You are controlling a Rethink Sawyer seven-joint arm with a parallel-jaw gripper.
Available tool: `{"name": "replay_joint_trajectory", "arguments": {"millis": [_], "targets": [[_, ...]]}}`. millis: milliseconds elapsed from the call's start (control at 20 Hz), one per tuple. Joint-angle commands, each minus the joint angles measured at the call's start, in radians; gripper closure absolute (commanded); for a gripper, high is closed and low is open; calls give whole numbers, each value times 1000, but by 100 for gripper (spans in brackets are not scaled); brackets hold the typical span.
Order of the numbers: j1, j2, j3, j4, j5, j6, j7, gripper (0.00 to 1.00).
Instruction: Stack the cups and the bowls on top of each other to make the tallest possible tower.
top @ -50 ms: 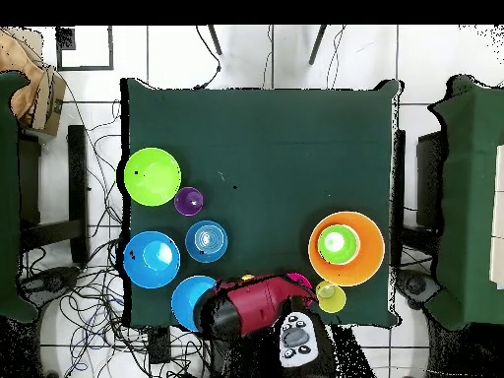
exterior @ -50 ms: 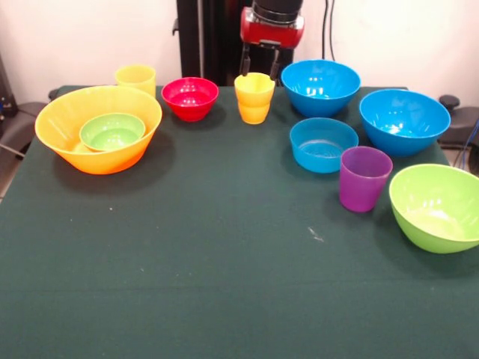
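Gripper (exterior @ -50 ms: 260,72): jaws apart, straddling the rim of yellow cup (exterior @ -50 ms: 254,97). Small green bowl (exterior @ -50 ms: 112,131): nested in orange-yellow bowl (exterior @ -50 ms: 98,153) near a counter (exterior @ -50 ms: 224,262) corner.

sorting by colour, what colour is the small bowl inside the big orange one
Lime green: the small bowl sits inside the orange-yellow bowl, clearest in the front view.

A dark green table (exterior @ -50 ms: 224,284) carries 6 bowls (exterior @ -50 ms: 322,87) and 3 cups (exterior @ -50 ms: 364,179) directly.
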Motion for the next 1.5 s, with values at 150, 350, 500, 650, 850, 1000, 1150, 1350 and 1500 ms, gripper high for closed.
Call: {"name": "replay_joint_trajectory", "arguments": {"millis": [150, 350, 500, 650, 850, 1000, 1150, 1350, 1500], "targets": [[-29, -11, 174, -30, -63, 140, -159, 0], [-16, -16, 182, -30, -34, 151, -106, 0], [-3, -25, 194, -29, -6, 162, -72, 0], [1, -91, 222, -2, 49, 229, -71, 0], [-9, -113, 258, -4, 84, 262, -73, 0], [5, -91, 252, -27, 71, 256, -51, 0], [7, -85, 246, -34, 60, 255, -42, 0], [16, -76, 234, -41, 47, 252, -27, 0], [31, -48, 217, -50, 29, 219, -4, 0]]}}
